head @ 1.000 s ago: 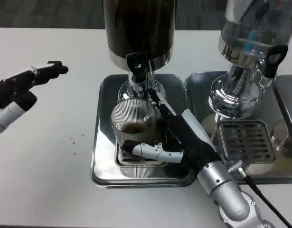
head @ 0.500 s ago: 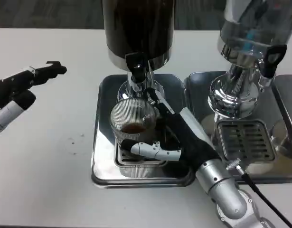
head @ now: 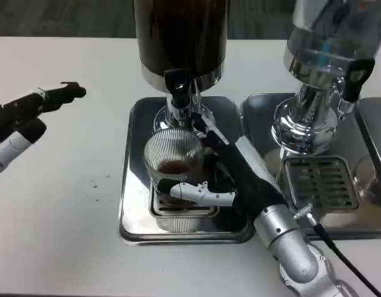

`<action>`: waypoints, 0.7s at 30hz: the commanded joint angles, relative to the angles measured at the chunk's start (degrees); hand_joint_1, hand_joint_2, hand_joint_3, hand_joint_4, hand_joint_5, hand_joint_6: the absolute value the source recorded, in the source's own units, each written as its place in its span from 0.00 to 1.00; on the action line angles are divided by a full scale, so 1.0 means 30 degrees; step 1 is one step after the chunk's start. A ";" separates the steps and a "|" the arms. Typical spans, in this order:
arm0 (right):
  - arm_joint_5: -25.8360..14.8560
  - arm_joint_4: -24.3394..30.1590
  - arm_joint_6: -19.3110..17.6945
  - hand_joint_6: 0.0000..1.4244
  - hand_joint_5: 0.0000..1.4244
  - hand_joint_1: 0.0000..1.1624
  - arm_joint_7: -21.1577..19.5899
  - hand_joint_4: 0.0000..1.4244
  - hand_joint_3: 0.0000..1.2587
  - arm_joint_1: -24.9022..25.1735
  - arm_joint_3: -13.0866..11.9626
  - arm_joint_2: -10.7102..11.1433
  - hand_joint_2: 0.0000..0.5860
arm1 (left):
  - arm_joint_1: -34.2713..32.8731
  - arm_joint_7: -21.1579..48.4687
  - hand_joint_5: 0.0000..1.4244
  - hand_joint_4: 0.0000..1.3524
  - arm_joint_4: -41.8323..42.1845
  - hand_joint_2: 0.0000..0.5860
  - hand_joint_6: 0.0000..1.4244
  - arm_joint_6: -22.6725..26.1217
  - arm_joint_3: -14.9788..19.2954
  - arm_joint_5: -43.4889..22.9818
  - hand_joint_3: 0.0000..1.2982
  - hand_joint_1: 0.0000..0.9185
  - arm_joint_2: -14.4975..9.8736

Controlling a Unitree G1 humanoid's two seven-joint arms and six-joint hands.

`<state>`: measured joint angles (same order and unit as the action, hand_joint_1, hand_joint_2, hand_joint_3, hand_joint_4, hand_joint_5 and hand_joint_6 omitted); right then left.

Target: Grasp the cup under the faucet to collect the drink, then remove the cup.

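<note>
Cup (head: 173,158) stands on the drip grate (head: 178,213) in the left tray (head: 131,185), directly under the faucet (head: 179,93) of the left dispenser (head: 181,37). Right hand (head: 230,179) is open around the cup from its right and near side. Right dispenser (head: 323,55) stands right of the left one, on the right tray (head: 255,117), a second grate (head: 320,182) before it. Left hand (head: 29,114) sits over the table (head: 66,216), well left of the trays.

Lighting: bright, even, overhead | Glare: highlights on the steel tray (head: 131,161) and chrome dispenser base (head: 302,127) | Shadows: soft, short, beneath the right hand (head: 240,179) | Focus: slightly soft overall; frame edges mildly blurred.
</note>
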<state>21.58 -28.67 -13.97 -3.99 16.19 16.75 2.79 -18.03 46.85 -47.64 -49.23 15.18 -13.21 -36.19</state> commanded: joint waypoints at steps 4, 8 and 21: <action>0.1112 -0.0089 0.0808 0.24 0.14 0.51 -0.0487 0.06 0.06 -0.0040 0.0578 0.0084 0.00 | 0.0268 -0.0153 0.09 0.09 0.0223 0.19 0.08 0.0069 0.0200 -0.0169 0.21 0.00 -0.0456; 0.1625 0.0040 0.1074 0.25 0.15 0.52 -0.0833 0.06 0.07 -0.0060 0.0770 0.0167 0.00 | 0.0326 -0.0221 0.09 0.09 0.0250 0.20 0.08 -0.0040 0.0148 -0.0088 0.22 0.00 -0.0521; 0.2626 0.0261 0.1289 0.47 0.29 0.53 -0.2070 0.17 0.16 -0.0238 0.1106 0.0248 0.00 | 0.0272 -0.0355 0.09 0.09 0.0290 0.20 0.09 -0.0222 0.0085 0.0041 0.21 0.00 -0.0609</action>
<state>29.23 -27.27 -10.91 -10.23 16.59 19.59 3.09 -17.68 46.62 -47.59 -49.25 15.18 -13.19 -37.20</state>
